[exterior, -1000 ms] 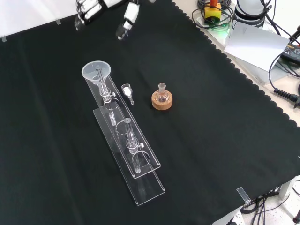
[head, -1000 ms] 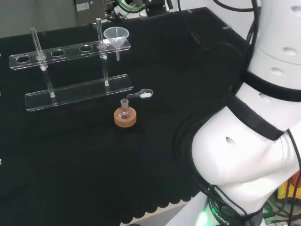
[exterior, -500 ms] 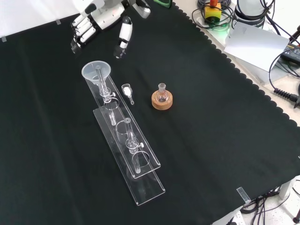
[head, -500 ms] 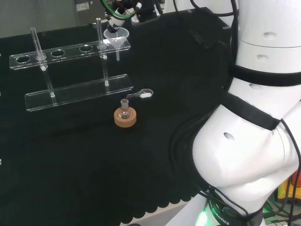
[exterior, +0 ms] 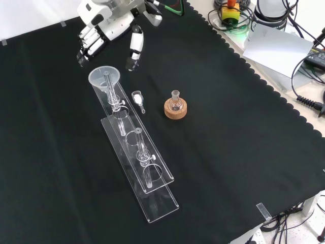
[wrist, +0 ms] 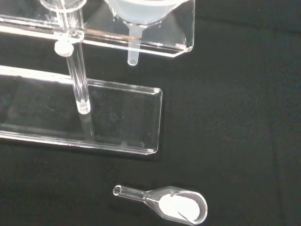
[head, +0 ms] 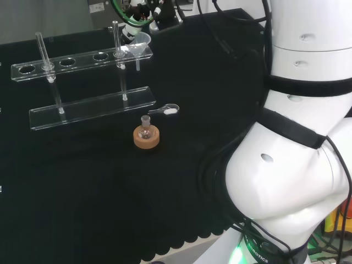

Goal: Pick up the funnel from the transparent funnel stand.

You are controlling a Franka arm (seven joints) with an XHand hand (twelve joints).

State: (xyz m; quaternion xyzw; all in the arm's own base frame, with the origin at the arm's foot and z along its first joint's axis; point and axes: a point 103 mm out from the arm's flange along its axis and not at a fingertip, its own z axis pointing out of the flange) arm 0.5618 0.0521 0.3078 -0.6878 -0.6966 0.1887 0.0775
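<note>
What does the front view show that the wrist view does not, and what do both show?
Front view alone: the hand, open, fingers pointing down just beyond the funnel; the small flask on its cork ring; the whole stand.

Wrist view alone: the funnel's spout hanging below the stand's upper plate, and the white powder in the scoop, seen close.

Both: funnel, stand, scoop and the black cloth.

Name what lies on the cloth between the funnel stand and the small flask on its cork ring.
A small clear scoop holding white powder lies between the funnel stand and the flask on its cork ring, apart from both. The front view shows it plainly.
</note>
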